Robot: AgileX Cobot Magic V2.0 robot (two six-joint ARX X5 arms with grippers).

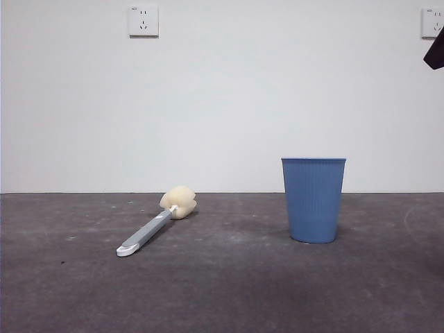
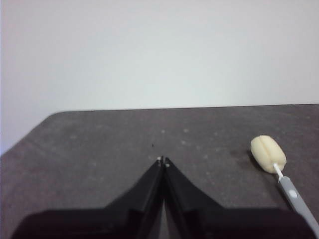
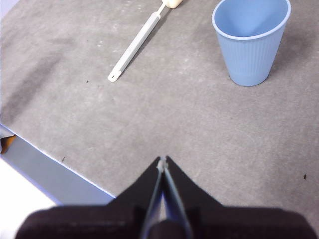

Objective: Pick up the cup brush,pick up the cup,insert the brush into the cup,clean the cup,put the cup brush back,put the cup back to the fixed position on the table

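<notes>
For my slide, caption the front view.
Cup brush lying flat on the table, blue cup upright, apart from it, neither held.

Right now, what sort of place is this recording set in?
Probably an indoor robot test bench: a dark grey table against a bare white wall with power sockets, holding only a blue cup and a cup brush.

Ribbed plastic cup (image 1: 313, 200) (matt table (image 1: 229, 291))

Blue ribbed cup (image 1: 313, 200); grey-blue cup brush (image 1: 156, 222), cream sponge.
</notes>
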